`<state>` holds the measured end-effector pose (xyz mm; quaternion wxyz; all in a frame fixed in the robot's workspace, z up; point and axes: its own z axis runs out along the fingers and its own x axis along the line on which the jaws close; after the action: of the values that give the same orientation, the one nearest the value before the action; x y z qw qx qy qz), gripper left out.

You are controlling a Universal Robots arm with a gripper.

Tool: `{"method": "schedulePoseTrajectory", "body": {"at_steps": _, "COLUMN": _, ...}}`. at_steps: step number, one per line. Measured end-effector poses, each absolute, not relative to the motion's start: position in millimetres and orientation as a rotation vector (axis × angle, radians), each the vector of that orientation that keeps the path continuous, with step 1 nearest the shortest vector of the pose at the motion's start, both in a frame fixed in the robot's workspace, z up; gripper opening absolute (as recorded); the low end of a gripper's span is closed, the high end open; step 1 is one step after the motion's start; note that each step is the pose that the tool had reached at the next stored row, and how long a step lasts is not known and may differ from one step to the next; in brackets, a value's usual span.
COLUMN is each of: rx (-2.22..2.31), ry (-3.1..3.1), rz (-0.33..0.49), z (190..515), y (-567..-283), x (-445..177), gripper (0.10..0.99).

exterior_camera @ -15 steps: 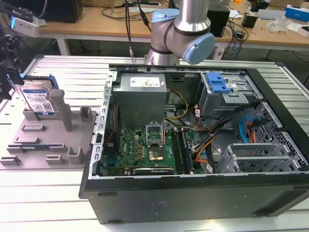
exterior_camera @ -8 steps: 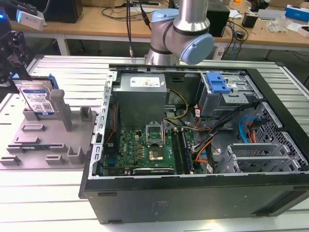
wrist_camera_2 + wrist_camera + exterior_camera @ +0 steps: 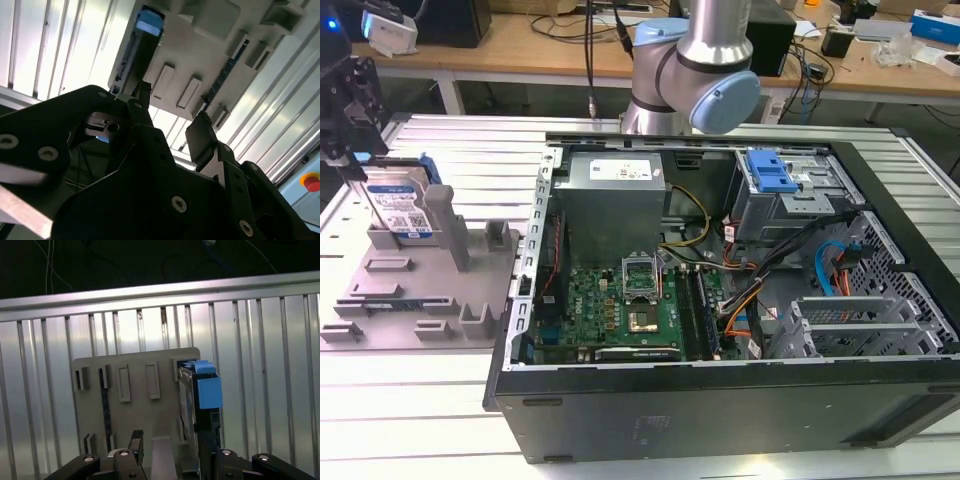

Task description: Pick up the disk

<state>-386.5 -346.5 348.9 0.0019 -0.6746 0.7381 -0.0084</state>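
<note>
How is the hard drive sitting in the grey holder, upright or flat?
Upright. The hard drive stands on edge in the grey holder, label facing sideways, blue edge on top.

A silver table of ribbed aluminium slats (image 3: 430, 430) carries a large black metal computer case (image 3: 720, 410), lying open on its side. Just beside the case, on the exterior view's left, a flat grey plastic fixture with upright posts (image 3: 400, 295) rests on the slats.
</note>
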Motion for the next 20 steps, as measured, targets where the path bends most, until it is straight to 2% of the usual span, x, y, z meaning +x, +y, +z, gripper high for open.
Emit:
{"method": "schedulePoseTrajectory", "body": {"at_steps": 5, "rx": -2.121, "ry": 2.313, "rz": -0.027, "z": 348.8, "y": -316.6, "x": -396.2, "gripper": 0.557}}
{"method": "schedulePoseTrajectory", "body": {"at_steps": 20, "rx": -2.156, "ry": 2.283, "rz": -0.028, "z": 338.8, "y": -312.2, "x": -417.6, "gripper": 0.557}}
